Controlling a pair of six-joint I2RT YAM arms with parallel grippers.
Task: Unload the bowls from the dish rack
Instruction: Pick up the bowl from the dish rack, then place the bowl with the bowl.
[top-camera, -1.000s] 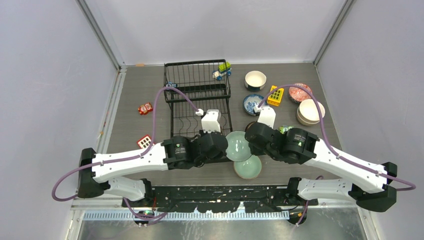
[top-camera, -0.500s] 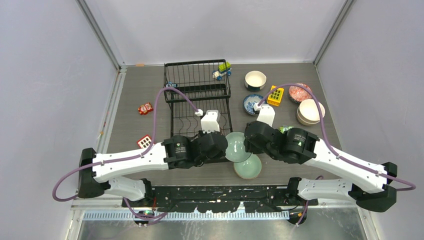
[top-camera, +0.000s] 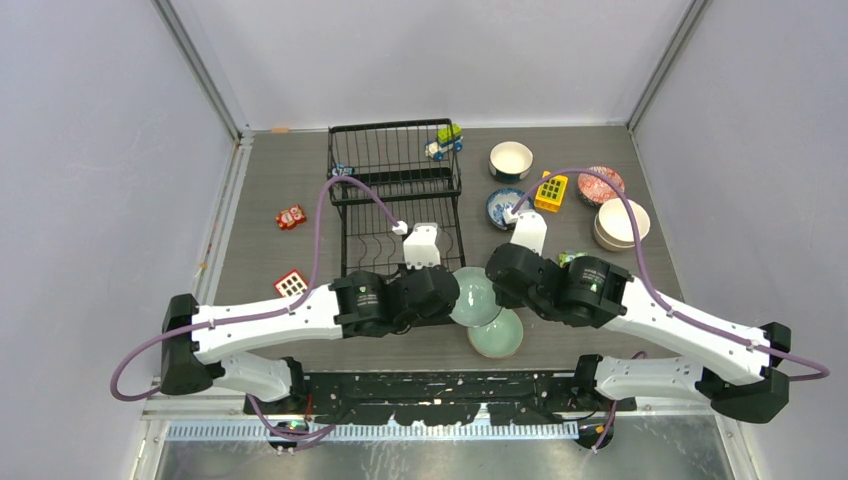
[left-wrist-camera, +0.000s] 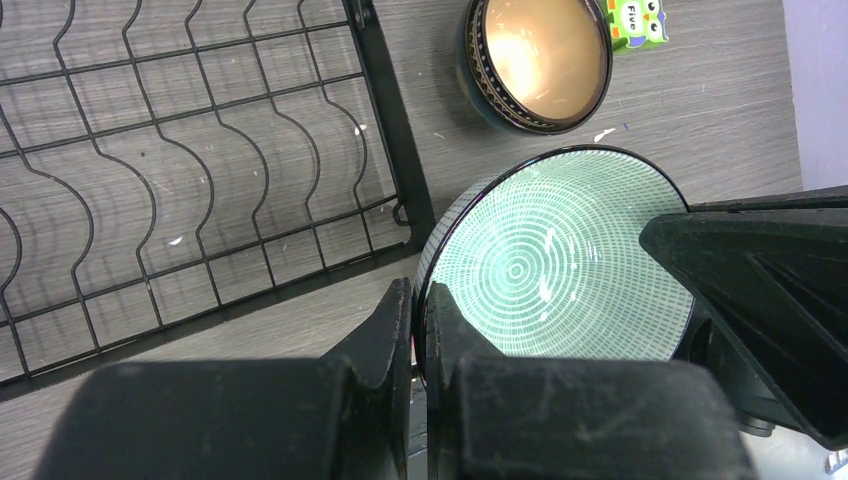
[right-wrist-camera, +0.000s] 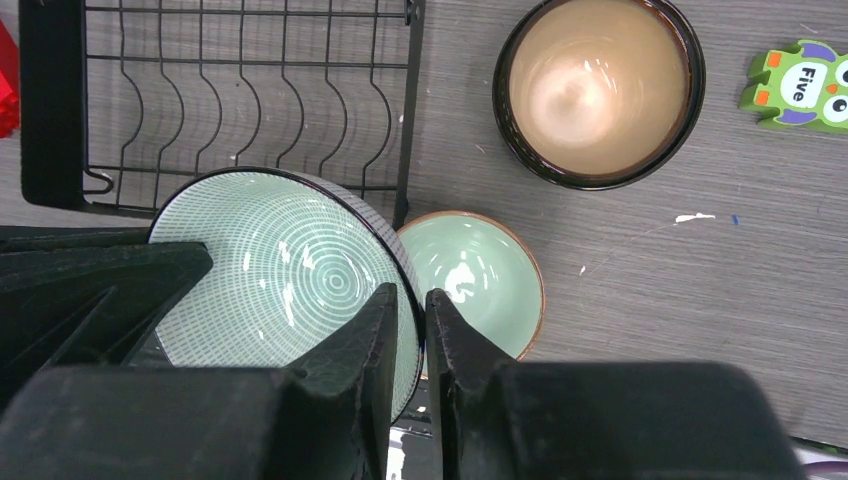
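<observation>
Left fingers (left-wrist-camera: 392, 345) are pinching teal bowl (left-wrist-camera: 545, 270) rim beside dish rack (left-wrist-camera: 393, 140); right fingers (right-wrist-camera: 372, 345) are straddling opposite rim, grip unclear.

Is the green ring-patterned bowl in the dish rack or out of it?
Out. The patterned bowl hangs beside the dish rack's front corner, its rim pinched by the left gripper and straddled by the right gripper.

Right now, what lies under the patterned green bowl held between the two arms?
Partly under the patterned green bowl lies a plain pale green bowl on the table; part of its rim is covered. Whatever else is beneath is hidden.
</observation>
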